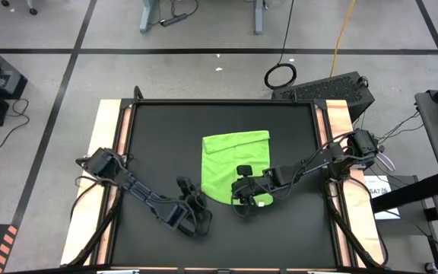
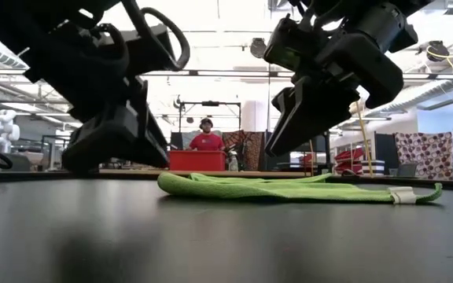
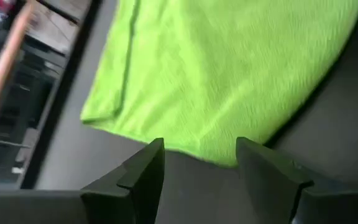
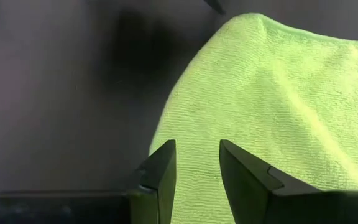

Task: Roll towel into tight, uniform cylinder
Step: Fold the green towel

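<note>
Under my right gripper [image 4: 196, 177], jaws spread: the towel [image 1: 234, 164], flat on the table [image 1: 158, 137], unrolled. Left gripper [image 3: 201, 171] is spread too, just short of the near edge, probably so both can start the roll evenly.

Bare table [image 1: 158, 129] around towel [image 1: 230, 156]; both claws near.

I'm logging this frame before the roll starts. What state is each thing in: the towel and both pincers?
towel: lying flat on the black table, not rolled, one edge folded over.
left pincer: open, empty, just off the towel's edge.
right pincer: open, empty, over the towel's near corner.
</note>
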Tool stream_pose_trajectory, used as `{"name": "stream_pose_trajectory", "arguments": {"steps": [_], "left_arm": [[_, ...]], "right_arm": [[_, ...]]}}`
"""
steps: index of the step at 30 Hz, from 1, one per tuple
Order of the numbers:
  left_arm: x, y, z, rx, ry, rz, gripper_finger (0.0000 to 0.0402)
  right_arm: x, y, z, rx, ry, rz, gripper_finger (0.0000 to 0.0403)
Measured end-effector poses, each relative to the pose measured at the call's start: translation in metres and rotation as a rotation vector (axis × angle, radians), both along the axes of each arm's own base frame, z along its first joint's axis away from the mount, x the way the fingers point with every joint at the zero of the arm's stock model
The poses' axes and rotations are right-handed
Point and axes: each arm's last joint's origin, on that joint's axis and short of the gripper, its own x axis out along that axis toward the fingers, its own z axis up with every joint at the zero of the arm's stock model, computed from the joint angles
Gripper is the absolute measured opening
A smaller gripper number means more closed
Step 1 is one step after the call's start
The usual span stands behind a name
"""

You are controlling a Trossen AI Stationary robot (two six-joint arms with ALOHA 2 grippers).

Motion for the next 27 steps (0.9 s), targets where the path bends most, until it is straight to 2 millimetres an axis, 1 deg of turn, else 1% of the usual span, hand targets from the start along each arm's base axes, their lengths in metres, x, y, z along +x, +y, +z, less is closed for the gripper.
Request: {"name": "stream_pose_trajectory", "arguments": {"steps": [2, 5, 7, 10, 12, 16, 21, 24, 27], "left_arm": [[-0.001, 0.003, 0.002, -0.044, 0.002, 0.006, 0.0205], [-0.009, 0.009, 0.004, -0.134, -0.026, 0.012, 0.0205], [-0.014, 0.011, 0.004, -0.209, -0.075, 0.001, 0.0205], [-0.024, 0.016, 0.009, -0.300, -0.162, -0.016, 0.0205], [-0.034, 0.022, 0.010, -0.350, -0.189, -0.029, 0.0205], [-0.047, 0.036, 0.002, -0.478, -0.238, -0.066, 0.0205], [-0.054, 0.056, -0.016, -0.607, -0.284, -0.080, 0.0205], [-0.054, 0.060, -0.017, -0.637, -0.330, -0.108, 0.0205], [-0.053, 0.063, -0.018, -0.637, -0.316, -0.127, 0.0205]], "right_arm": [[0.000, -0.002, 0.000, 0.000, 0.002, -0.004, 0.0114], [0.000, -0.002, 0.000, -0.001, 0.002, -0.002, 0.0114], [0.000, -0.002, 0.000, -0.005, 0.002, 0.004, 0.0114], [0.000, -0.002, 0.000, -0.011, 0.002, 0.015, 0.0114], [0.000, -0.002, 0.000, -0.020, 0.004, 0.023, 0.0114], [0.001, -0.004, 0.000, -0.044, 0.002, 0.044, 0.0114], [0.004, -0.013, 0.000, -0.051, -0.010, 0.018, 0.0114], [0.006, -0.020, 0.001, -0.052, -0.027, -0.001, 0.0114], [0.010, -0.026, 0.004, -0.052, -0.062, -0.014, 0.0114]]}}
